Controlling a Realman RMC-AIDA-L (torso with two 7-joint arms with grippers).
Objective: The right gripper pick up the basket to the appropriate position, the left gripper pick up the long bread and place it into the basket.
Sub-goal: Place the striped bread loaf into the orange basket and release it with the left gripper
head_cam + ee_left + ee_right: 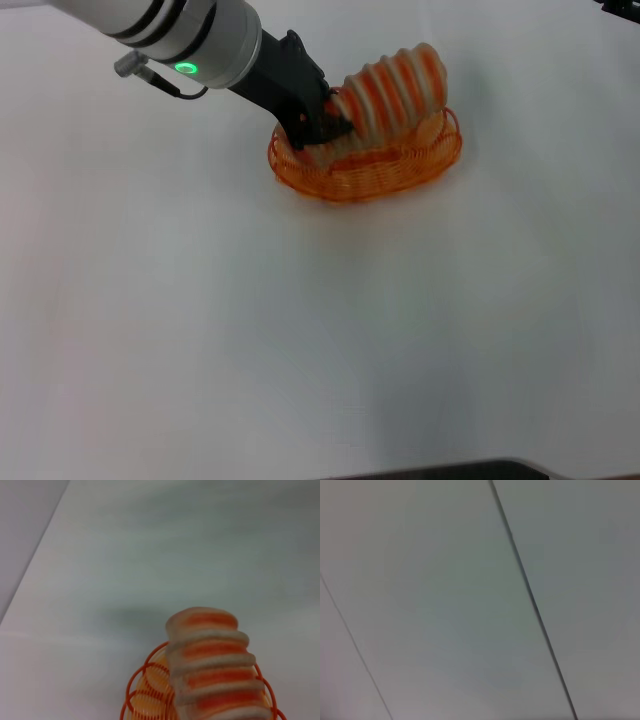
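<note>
The left gripper (325, 118), jaws pinching the left end of the long bread (395, 88), holds it tilted over the basket (365, 172) on the table (300, 330); better lower the raised right end inside the rim before releasing.

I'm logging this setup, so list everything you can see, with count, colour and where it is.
basket: one, orange wire, on the table toward the far side, a little right of centre.
long bread: one, pale tan with orange stripes, tilted, one end down in the basket at the gripper, the other end raised above the rim.
table: one, white, under everything.
left gripper: one, black on a silver-grey wrist with a green light, at the left end of the basket, closed on the lower end of the bread.
right gripper: not visible; only a dark sliver shows at the head view's top right corner, and its wrist camera sees only a plain grey surface.
</note>
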